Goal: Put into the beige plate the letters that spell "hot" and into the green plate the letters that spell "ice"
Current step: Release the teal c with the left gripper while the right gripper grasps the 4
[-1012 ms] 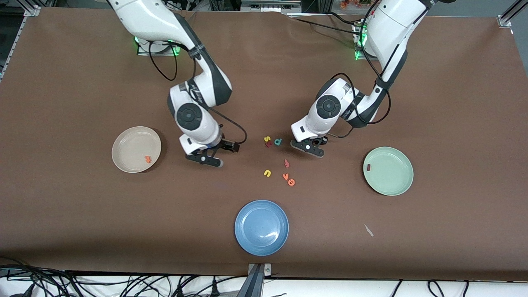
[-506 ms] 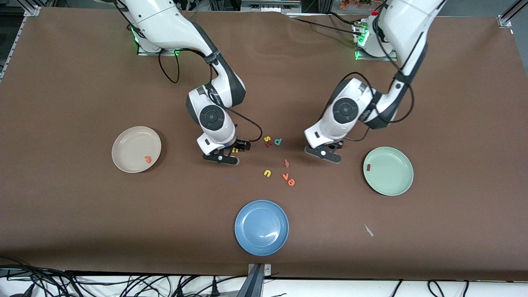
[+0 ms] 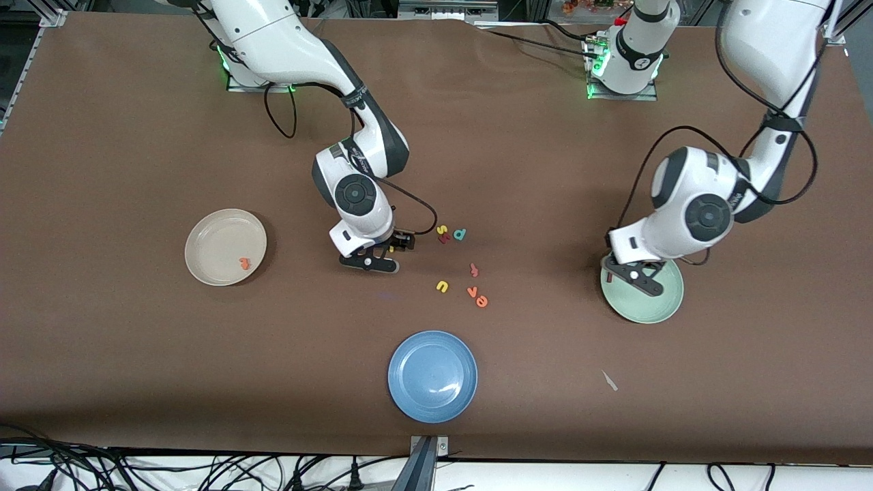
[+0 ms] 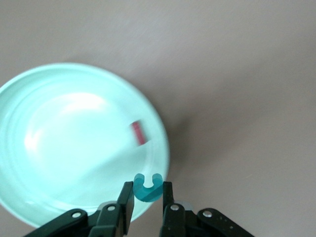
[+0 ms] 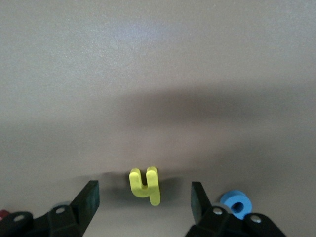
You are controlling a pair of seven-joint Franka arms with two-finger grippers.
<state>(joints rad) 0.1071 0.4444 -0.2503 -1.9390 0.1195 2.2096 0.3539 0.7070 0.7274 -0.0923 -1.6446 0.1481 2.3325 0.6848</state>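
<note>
Your beige plate (image 3: 225, 246) holds the orange "t" (image 3: 243, 262) near its rim. The green plate (image 3: 665, 307) holds the dark red "i" (image 4: 138, 133), and the teal "c" (image 4: 148, 186) hangs over its edge, pinched in the left claw (image 4: 148, 203). The yellow "h" (image 5: 145, 185) lies flat on the tabletop with the blue "o" (image 5: 237, 204) beside it. The orange "e" (image 3: 482, 301) lies nearer the front camera.

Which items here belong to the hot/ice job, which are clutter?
Job: beige plate, orange t in it; green plate, red i in it; teal c in left tool over it; yellow h, blue o at right tool; orange e.
Clutter: blue plate; yellow s, yellow u, teal d, orange v.
</note>
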